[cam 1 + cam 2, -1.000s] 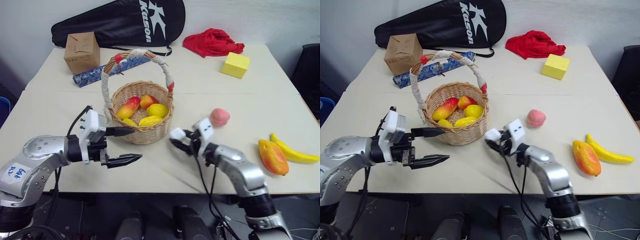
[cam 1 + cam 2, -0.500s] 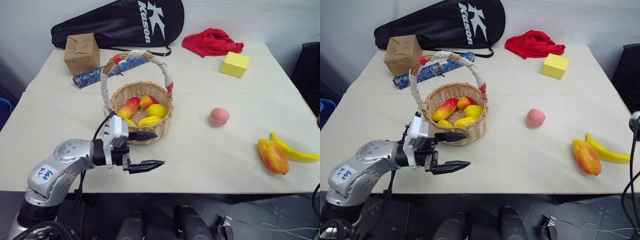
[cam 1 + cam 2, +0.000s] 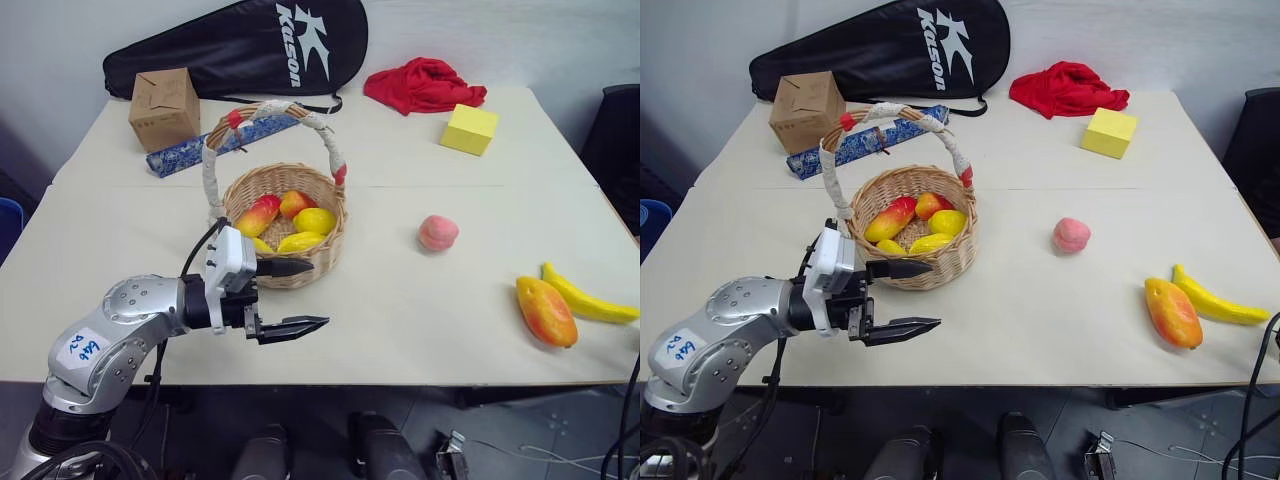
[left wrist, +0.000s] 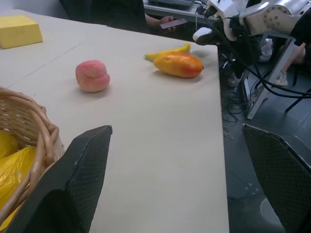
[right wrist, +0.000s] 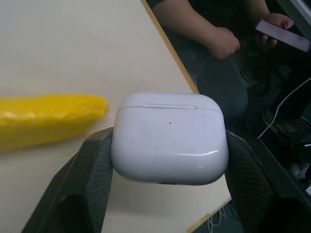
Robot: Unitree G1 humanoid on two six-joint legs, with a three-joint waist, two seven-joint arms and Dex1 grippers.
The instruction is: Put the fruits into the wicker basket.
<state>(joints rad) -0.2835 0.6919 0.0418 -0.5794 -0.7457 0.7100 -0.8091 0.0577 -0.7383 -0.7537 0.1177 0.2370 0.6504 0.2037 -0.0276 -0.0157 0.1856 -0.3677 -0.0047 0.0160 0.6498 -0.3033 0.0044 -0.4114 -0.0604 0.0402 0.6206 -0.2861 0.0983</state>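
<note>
Wicker basket (image 3: 285,225) on the worktop (image 3: 400,320): round, tan weave, tall arched handle wrapped in white cord with red patches, red-yellow and yellow fruits (image 3: 290,222) inside. Right of the basket lie pink peach (image 3: 439,233), then orange-red mango (image 3: 546,312) touching yellow banana (image 3: 588,301) (near the worktop edge). Left gripper (image 3: 300,297) just before the basket, fingers spread, empty. Right gripper (image 5: 170,160) fingers clamp a white rounded case (image 5: 169,138).
</note>
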